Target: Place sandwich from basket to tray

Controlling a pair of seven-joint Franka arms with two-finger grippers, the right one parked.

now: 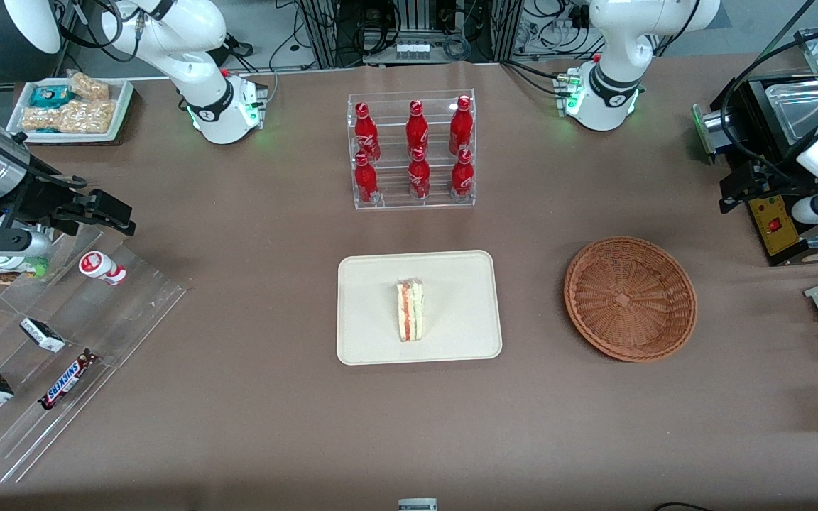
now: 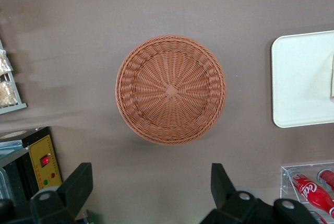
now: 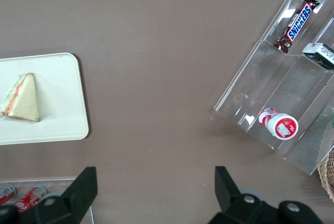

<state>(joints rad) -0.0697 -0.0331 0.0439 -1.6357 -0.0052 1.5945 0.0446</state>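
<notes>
Now sandwich (image 1: 410, 309) on tray (image 1: 373, 341); basket (image 2: 170, 89) beside; hand (image 2: 151, 185) wide, holding nothing; bottle rack (image 1: 413, 150) near.

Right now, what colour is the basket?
Reddish-brown wicker basket, clearest in left wrist view; open claw off to its side.

My pincer (image 2: 151, 192) hangs wide open above bare counter (image 1: 522, 397) beside the basket (image 2: 170, 89). Only open counter separates basket and tray (image 1: 420, 306); the bottle rack (image 1: 412, 149) stands well apart.
</notes>
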